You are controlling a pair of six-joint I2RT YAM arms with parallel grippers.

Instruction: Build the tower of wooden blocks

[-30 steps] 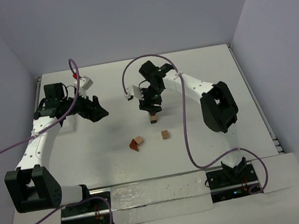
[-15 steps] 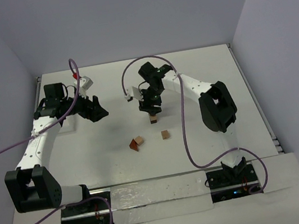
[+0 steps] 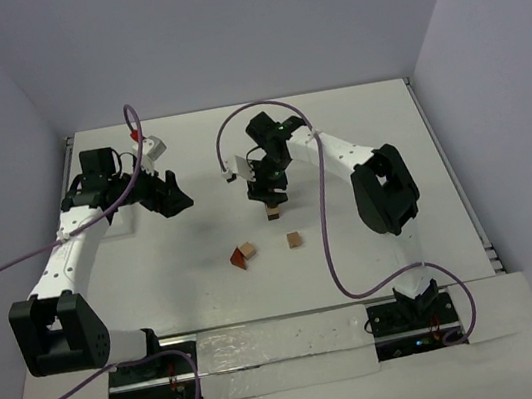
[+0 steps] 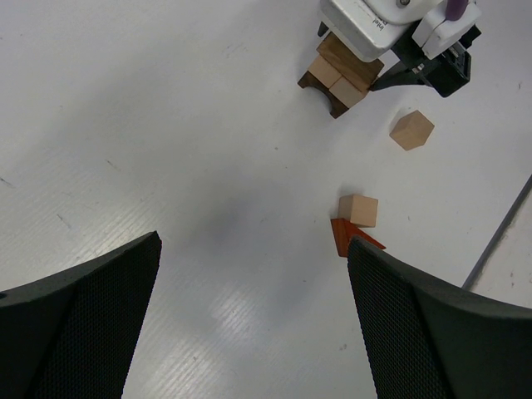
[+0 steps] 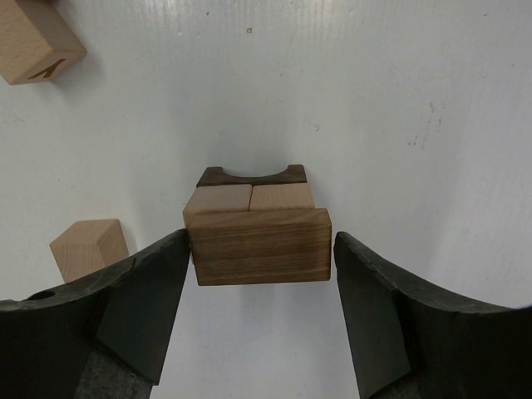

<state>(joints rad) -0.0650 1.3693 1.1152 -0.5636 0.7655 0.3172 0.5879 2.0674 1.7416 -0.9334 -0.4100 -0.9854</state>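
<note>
Three layers of wood block tower (image 5: 253, 199) stand at twelve o'clock from the loose cube (image 3: 295, 239), and my right gripper (image 5: 259, 249), barely open around the top, may knock it when lifting, while my left gripper (image 4: 253, 245) is wide open.

The left arm (image 3: 64, 254) reaches far forward from its base, along the left side. At its end the wrist turns in toward the middle. The left hand (image 3: 178, 193) has its two fingers (image 4: 91, 316) spread as wide as they go. The right arm (image 3: 340, 152) reaches forward too, then bends back to the left. The right hand (image 3: 268, 196) points down at a slant, held low. Its fingers (image 5: 133, 307) are partly apart. Whether they are squeezing is hard to tell.
</note>
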